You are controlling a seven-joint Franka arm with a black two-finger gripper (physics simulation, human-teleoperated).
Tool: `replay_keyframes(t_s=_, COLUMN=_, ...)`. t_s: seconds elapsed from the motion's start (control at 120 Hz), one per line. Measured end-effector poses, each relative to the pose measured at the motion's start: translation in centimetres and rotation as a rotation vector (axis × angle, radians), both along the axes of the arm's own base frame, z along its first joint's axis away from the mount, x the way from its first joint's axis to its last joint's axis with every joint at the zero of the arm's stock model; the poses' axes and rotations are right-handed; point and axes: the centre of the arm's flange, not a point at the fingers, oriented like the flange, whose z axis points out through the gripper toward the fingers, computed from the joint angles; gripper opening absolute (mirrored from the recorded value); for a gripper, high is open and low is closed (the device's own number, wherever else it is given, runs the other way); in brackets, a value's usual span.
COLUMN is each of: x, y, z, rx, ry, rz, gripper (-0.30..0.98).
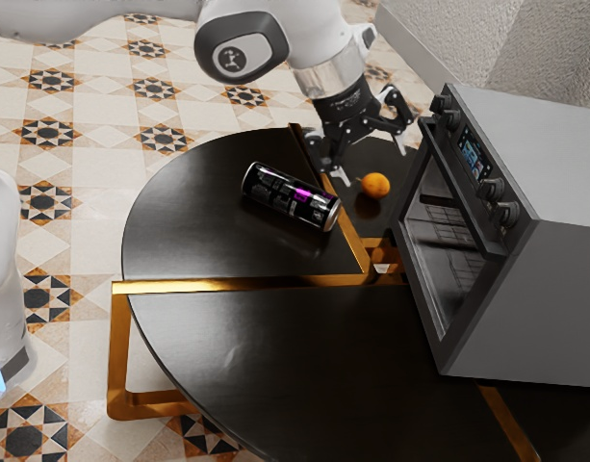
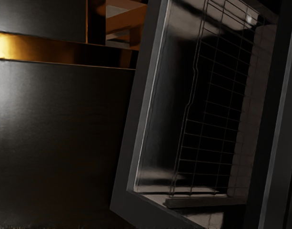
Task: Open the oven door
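Note:
My gripper (image 1: pixel 373 162) stands open over the table's far part, to the left of the oven (image 1: pixel 554 173) in the exterior view, with its fingertips apart and nothing seen between them. The oven door (image 1: pixel 442 245) looks closed against the front, and its long handle bar (image 1: pixel 455 185) runs along the upper edge, below the knobs. A gap separates the gripper from the handle. In the wrist view, the oven door (image 2: pixel 141 119) shows its frame and glass with a wire rack behind, and the handle bar (image 2: pixel 277 119) runs beside it.
A dark can (image 1: pixel 291 198) lies on its side on the round black table (image 1: pixel 218 231). An orange fruit (image 1: pixel 375 186) sits just below the gripper in the exterior view, between can and oven. Gold strips (image 1: pixel 246 284) cross the tabletop. A wall rises behind the oven.

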Motion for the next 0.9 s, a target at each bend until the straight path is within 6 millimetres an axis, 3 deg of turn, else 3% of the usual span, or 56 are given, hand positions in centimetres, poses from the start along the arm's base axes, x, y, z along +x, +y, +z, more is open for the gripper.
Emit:
replay_keyframes(t_s=0.15, x=2.3, y=1.0, z=-1.3, rx=-0.017, ry=0.008, rz=0.007, gripper=0.67)
replay_keyframes(t_s=0.567, x=10.0, y=3.3, z=-1.7, rx=-0.049, ry=-0.002, rz=0.005, gripper=0.67)
replay_keyframes(t_s=0.9, x=12.0, y=4.0, z=-2.7, rx=0.064, ry=-0.028, rz=-0.047, gripper=0.68)
